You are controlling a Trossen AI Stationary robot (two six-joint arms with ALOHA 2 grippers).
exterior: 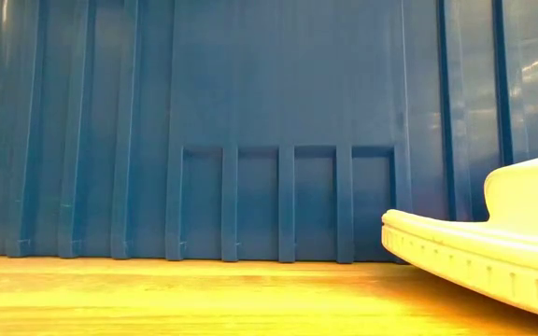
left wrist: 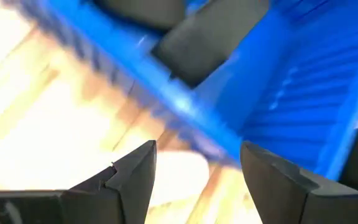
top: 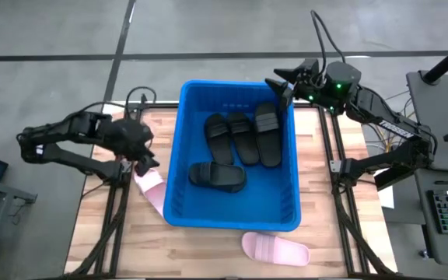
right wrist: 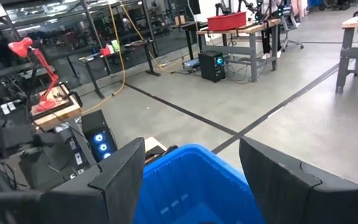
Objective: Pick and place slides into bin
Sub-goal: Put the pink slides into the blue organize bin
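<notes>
Four black slides [top: 236,140] lie in the bin [top: 176,167] on the table [top: 208,249]. Left tool [top: 145,165] is over a pink slide [top: 152,189] beside the bin, fingers apart well above it. Another pink slide [top: 274,249] lies in front. Right tool [top: 280,84] hangs open over the bin's far rim.

Even overhead light falls on the wooden table [top: 208,249] in the high view, with soft, faint shadows under the blue bin [top: 236,218]. At table height the bin wall [exterior: 250,131] is sharp while a pale slide [exterior: 493,252] looms close and bright, its upper edge washed out — the tabletop glows warm yellow. The left wrist view is heavily motion-blurred, the wood blown out to near white. The right wrist view is clear — daylight-bright floor, dim benches at the far side.
</notes>
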